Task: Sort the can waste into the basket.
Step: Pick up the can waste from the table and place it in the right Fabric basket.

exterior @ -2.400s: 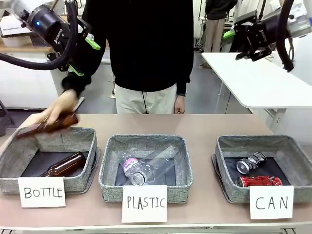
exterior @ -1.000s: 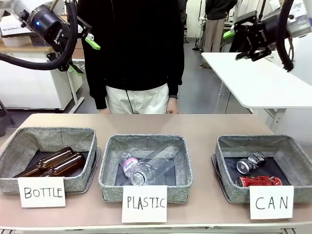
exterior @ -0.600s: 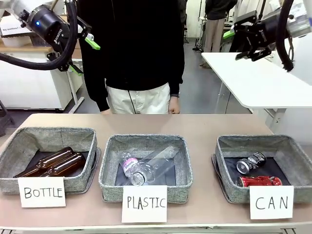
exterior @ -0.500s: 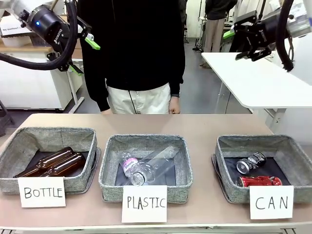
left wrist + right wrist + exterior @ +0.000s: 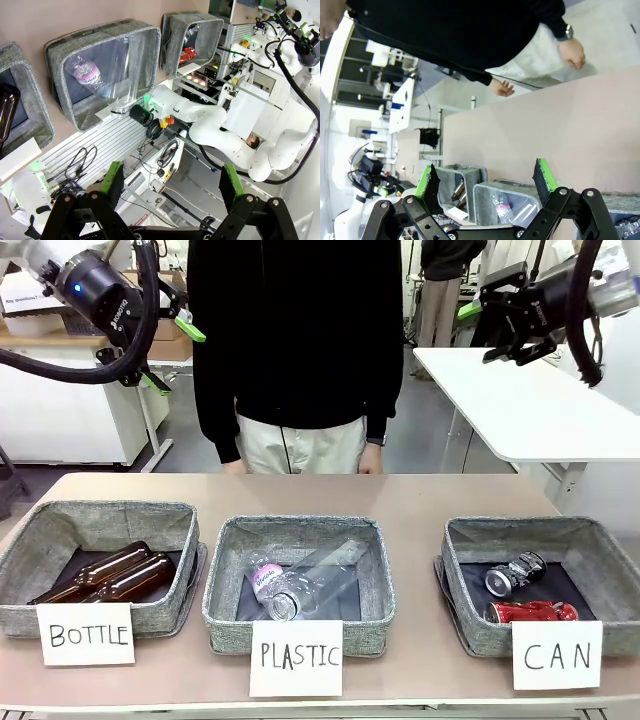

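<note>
While hands (image 5: 572, 52) show, cans (image 5: 530, 612) show too.

Both cans (image 5: 522, 592) lie in the rightmost basket (image 5: 470, 630), one behind the other.

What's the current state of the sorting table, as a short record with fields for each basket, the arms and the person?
CAN basket: black can and red can inside
PLASTIC basket: clear plastic bottles
BOTTLE basket: two brown glass bottles
left gripper: open, empty, raised above the table
right gripper: open, empty, raised above the table
person: standing at far side, hands down
</note>
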Tool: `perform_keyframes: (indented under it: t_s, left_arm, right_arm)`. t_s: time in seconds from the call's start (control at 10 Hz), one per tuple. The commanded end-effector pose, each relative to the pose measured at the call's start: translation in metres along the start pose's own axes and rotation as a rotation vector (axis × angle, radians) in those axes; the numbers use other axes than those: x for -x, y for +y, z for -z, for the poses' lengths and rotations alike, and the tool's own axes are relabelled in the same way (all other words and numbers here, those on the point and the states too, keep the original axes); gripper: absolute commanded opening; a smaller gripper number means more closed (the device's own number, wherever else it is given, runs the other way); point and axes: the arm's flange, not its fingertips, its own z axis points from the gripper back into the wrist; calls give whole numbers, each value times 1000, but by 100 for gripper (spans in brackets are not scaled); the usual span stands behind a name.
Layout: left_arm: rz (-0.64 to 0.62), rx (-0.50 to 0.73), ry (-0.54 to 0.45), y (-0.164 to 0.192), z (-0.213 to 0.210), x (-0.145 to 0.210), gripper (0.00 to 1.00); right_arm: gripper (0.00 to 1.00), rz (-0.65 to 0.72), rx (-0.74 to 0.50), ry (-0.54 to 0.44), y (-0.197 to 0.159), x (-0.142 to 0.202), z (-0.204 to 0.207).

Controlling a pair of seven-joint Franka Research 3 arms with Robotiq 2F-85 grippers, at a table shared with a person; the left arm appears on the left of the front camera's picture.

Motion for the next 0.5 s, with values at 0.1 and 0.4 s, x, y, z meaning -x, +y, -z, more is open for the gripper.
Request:
perform_keyframes:
  t_s: [0.1,0.4]
  left_arm:
    - [-13,21,-8,-4,-1,3,100]
    - [-13,21,-8,-4,-1,3,100]
  right_arm:
    - [99,-1,10,-10,-2,0,0]
    - [99,-1,10,-10,-2,0,0]
